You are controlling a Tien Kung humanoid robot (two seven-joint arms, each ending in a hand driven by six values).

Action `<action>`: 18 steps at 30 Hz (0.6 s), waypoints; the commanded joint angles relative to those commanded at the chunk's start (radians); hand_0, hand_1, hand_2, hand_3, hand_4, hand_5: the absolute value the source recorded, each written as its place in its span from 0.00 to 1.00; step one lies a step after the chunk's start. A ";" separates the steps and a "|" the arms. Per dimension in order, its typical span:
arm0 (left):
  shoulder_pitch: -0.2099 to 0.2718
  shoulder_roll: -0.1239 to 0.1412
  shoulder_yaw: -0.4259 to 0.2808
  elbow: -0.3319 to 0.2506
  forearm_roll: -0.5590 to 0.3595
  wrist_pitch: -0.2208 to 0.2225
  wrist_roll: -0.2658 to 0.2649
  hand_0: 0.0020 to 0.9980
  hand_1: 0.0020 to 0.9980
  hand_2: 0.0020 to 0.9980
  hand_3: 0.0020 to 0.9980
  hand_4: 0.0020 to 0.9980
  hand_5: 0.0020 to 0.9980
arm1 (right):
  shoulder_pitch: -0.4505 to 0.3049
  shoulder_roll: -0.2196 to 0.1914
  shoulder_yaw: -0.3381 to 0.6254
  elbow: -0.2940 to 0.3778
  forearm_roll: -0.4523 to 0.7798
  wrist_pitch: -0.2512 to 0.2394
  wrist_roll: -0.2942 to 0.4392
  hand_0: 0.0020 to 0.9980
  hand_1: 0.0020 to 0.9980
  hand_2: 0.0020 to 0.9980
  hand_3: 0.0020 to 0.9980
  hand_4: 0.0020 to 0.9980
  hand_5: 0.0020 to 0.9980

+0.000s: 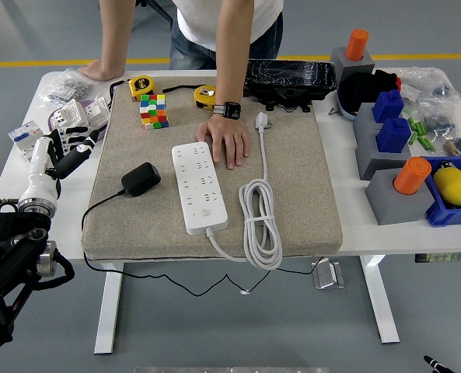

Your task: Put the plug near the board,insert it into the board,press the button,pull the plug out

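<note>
A white power strip (199,187) lies on the beige mat (308,194) at the middle. A black plug adapter (141,179) with a black cord lies on the mat to its left. The strip's own white cord (260,221) is coiled to its right, with its white plug (261,120) further back. My left hand (65,154) hovers over the table's left edge, apart from the adapter, fingers relaxed and empty. A person's hand (226,141) rests flat at the strip's far end. My right arm is out of view.
A colourful cube (153,109) and two yellow tape measures (141,85) lie at the mat's back. Small packets (75,116) lie at the left. Grey blocks with orange and blue parts (393,155) and a blue bin (452,190) stand on the right. A black box (291,78) sits at the back.
</note>
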 joint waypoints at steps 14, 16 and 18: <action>0.000 -0.002 -0.002 0.000 -0.002 -0.002 0.001 0.46 0.55 0.54 0.56 0.81 0.35 | -0.003 0.002 0.007 0.001 -0.002 0.001 0.000 0.60 0.64 0.64 0.55 0.95 0.49; 0.001 -0.002 -0.002 0.000 -0.001 -0.001 0.001 0.46 0.55 0.53 0.56 0.82 0.35 | -0.004 0.002 0.010 0.001 -0.003 0.001 0.000 0.60 0.64 0.64 0.55 0.95 0.49; 0.002 -0.004 -0.004 0.001 -0.002 -0.001 0.002 0.46 0.55 0.53 0.56 0.82 0.35 | -0.005 0.003 0.012 0.001 -0.003 0.001 0.000 0.60 0.64 0.64 0.55 0.95 0.49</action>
